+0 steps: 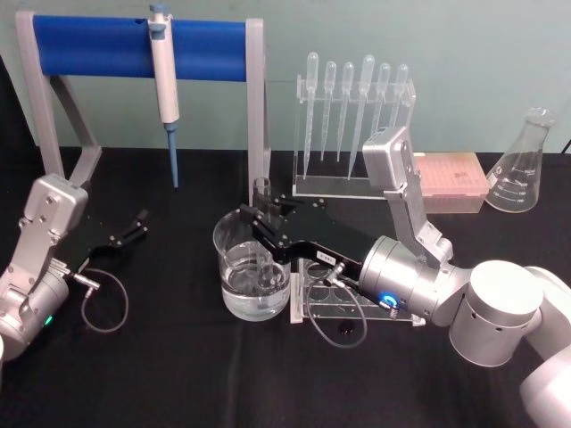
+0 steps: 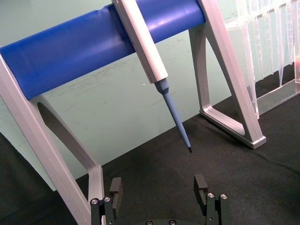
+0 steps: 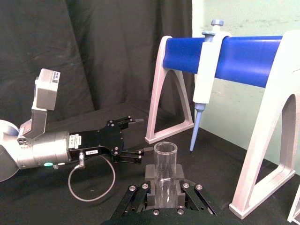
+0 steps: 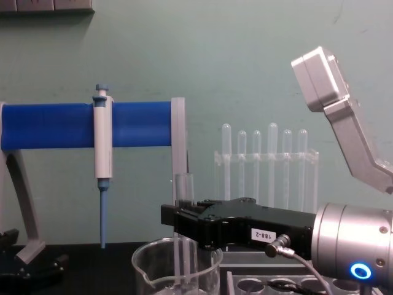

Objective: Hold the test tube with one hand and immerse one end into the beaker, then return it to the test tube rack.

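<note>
Mid-frame, the right pincer [image 1: 259,217] clamps the test tube [image 1: 262,191] upright, with its lower end inside the beaker [image 1: 234,267]. The left pincer [image 1: 136,225] rests wide apart at far left.

I see my right pincer [image 1: 256,218] black with a white label [image 4: 263,234], its wrist [image 1: 406,276] silver with a blue ring light [image 4: 360,271]; test tube [image 1: 261,190] and beaker [image 1: 232,267] clear; desk [image 1: 178,366] black; bar [image 1: 89,46] blue.
</note>
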### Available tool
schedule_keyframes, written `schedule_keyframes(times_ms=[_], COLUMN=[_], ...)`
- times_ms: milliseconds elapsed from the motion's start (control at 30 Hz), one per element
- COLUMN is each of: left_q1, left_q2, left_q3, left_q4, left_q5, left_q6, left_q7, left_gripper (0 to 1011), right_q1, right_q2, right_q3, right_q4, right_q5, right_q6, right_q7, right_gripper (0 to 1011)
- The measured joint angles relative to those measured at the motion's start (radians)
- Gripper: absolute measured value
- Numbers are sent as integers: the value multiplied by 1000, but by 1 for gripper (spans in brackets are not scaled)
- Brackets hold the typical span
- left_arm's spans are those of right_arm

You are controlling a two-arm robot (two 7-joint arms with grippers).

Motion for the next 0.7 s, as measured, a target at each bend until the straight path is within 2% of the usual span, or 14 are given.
schedule_keyframes(times_ms=[700], left_q1=[0], left_q2=[0], left_q3=[0], left_q4=[0], left_q5=[0], left_q6=[0], left_q7=[0], left_gripper=[1000], right_q1=[0], right_q2=[0], right_q3=[0], right_q4=[0], right_q5=[0], right_q6=[0], right_q7=[0], right_gripper=[225])
